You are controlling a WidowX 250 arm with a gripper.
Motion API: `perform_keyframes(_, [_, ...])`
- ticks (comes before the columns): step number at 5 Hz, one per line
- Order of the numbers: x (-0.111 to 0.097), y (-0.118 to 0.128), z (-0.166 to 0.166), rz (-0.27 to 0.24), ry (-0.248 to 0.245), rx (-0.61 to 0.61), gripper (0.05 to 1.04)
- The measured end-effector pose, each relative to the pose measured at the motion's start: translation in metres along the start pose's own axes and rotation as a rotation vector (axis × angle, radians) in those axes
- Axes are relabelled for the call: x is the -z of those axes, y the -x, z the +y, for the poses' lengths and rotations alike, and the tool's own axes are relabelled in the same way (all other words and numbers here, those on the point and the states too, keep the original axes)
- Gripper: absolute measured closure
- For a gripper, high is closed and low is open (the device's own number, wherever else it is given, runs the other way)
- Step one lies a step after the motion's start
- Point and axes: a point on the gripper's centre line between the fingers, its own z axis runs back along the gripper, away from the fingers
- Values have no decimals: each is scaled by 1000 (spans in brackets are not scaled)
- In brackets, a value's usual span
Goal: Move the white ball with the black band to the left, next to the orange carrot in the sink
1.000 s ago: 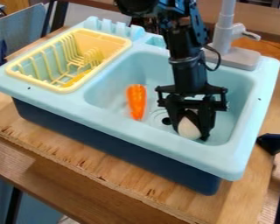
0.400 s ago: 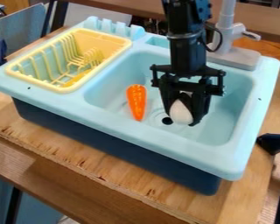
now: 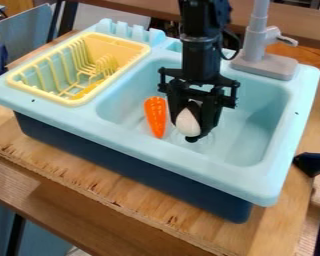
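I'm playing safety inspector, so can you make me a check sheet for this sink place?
Surface: brown wooden tabletop under a light-blue plastic toy sink.
Things: white egg-shaped toy in the basin; orange plastic carrot beside it.
Clutter: yellow plastic dish rack, upper left.
Gripper: black two-finger gripper closed around the white egg-shaped toy.
Cables: black cable looping beside the black robot arm.
Surroundings: grey faucet behind the basin; dark object, right edge.

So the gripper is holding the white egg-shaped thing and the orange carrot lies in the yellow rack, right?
Not the rack: the camera view shows the orange carrot in the sink. The gripper does hold the white egg-shaped thing.
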Motion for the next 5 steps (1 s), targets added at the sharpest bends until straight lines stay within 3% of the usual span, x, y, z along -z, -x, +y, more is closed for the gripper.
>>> perform_keyframes(1, [1,-6,3,2,-16,7,466])
perform_keyframes(2, [0,-15,16,-22,7,-31,466])
perform_keyframes(4, [7,-23,29,-14,26,-70,470])
perform_keyframes(5, [13,-26,27,-20,60,-89,470])
